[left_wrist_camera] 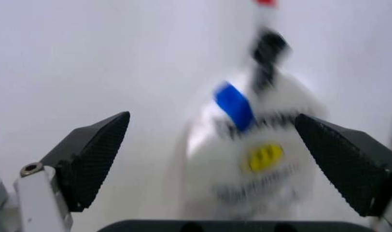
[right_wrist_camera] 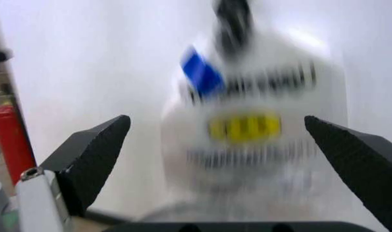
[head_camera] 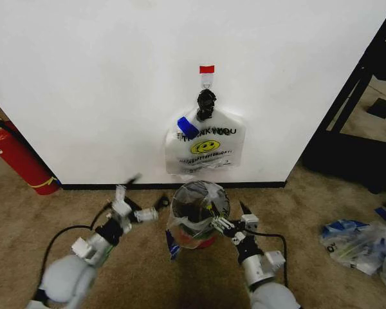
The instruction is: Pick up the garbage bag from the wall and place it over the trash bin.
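The garbage bag (head_camera: pixel 196 215), clear with a blue patch at its lower left, is being seen draped over the trash bin (head_camera: pixel 206 239) at the lower centre of the head view, just in front of the black baseboard of the wall (head_camera: pixel 103 77). The left gripper (head_camera: pixel 136 196) is being held to the left of the bin, near the bag but apart from it, its fingers spread wide and nothing between them. The right gripper (head_camera: pixel 228 215) is being held against the bag's right edge, fingers likewise apart; whether it is touching the plastic cannot be told. Above the bin, the white smiley bag (head_camera: pixel 204 148) is hanging from the red-topped hook (head_camera: pixel 206 72). In the head view a red extinguisher (head_camera: pixel 19 161) is shown at the left edge and a heap of bags (head_camera: pixel 357 241) at the lower right. In the wrist views the open fingers (left_wrist_camera: pixel 93 159) (right_wrist_camera: pixel 96 157) are being shown framing the blurred smiley bag (left_wrist_camera: pixel 254 159) (right_wrist_camera: pixel 254 125) on the wall.
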### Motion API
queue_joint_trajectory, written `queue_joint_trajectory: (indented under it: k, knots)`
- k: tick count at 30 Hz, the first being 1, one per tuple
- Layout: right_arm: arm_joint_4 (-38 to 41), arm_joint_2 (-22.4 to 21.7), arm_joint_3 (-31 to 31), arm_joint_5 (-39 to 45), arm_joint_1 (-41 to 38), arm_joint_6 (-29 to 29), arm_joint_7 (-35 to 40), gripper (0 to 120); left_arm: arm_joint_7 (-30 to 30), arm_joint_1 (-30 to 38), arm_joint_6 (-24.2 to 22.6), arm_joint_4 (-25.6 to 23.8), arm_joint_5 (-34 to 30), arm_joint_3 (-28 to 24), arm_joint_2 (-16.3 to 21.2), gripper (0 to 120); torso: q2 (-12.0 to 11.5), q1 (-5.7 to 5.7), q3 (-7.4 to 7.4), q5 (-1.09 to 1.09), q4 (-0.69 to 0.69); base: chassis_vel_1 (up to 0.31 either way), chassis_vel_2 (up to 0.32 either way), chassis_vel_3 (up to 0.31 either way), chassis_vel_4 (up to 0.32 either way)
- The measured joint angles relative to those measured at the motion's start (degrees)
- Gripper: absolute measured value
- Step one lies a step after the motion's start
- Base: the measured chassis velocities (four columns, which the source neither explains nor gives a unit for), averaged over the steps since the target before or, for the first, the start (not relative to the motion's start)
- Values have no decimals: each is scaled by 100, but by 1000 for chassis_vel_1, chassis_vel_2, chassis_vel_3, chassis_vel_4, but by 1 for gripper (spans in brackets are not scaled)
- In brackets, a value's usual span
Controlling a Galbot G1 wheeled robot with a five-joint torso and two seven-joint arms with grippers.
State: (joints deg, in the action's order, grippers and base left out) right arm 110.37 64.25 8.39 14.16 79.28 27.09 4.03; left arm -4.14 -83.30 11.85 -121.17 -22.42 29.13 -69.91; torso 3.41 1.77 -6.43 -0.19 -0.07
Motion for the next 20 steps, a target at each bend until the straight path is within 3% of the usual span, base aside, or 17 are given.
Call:
queue_joint_trajectory:
  k: [4,7,12,17,20]
  knots:
    - [-16,227,340,-463,62,100,-253,100,166,-36,-74,-115,125,87,-289,100,0,0,0,0,-2,0,0,0,0]
    - [97,361,376,-557,129,-238,10,100,354,-83,-200,-140,277,170,-416,100,0,0,0,-2,-2,0,0,0,0]
    - [6,413,483,-821,158,-212,64,100,431,-115,-249,-158,328,277,-529,100,0,0,0,-1,-2,0,0,0,0]
    - [130,393,467,-868,264,-410,436,100,440,-187,-238,-185,400,303,-615,100,0,0,0,-2,-2,0,0,0,0]
    - [372,449,419,-743,265,-739,1031,100,431,-204,-227,-192,538,306,-645,100,0,0,0,-2,-1,0,0,0,0]
